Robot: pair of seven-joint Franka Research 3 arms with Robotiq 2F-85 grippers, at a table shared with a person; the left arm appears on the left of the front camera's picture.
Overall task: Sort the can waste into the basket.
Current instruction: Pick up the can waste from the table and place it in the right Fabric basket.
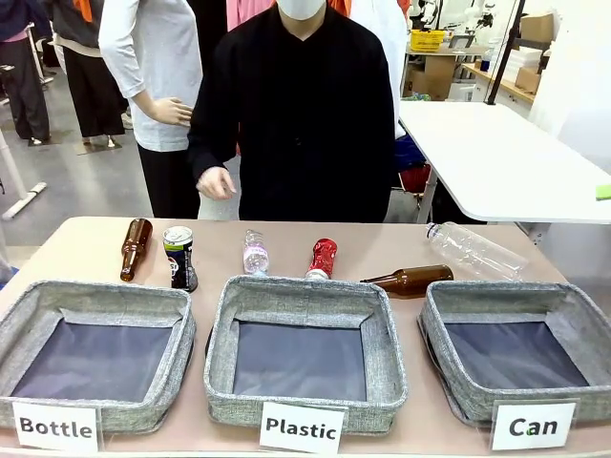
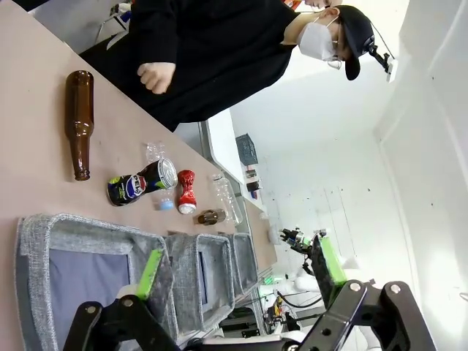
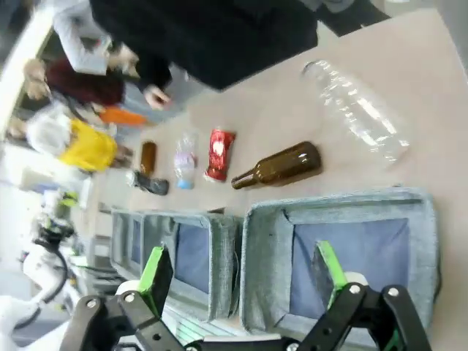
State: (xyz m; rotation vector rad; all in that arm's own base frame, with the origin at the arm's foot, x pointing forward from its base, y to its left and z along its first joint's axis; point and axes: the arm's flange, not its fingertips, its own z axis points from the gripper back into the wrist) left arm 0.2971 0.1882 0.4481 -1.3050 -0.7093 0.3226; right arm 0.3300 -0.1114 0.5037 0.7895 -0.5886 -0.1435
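A crushed red can (image 1: 323,258) (image 2: 186,191) (image 3: 219,154) lies near the middle of the far row on the table. A black can with a green top (image 1: 179,258) (image 2: 141,181) (image 3: 150,183) stands further left. The grey basket labelled "Can" (image 1: 496,298) (image 3: 267,256) sits at the front right with nothing in it. My left gripper (image 2: 241,267) is open, holding nothing. My right gripper (image 3: 241,270) is open too, with nothing between its green pads.
Like baskets labelled "Bottle" (image 1: 95,298) and "Plastic" (image 1: 301,296) sit left and centre. Two brown glass bottles (image 1: 135,248) (image 1: 410,280) and two clear plastic bottles (image 1: 255,252) (image 1: 475,250) lie in the far row. A person's hand (image 1: 216,181) hovers beyond the far edge.
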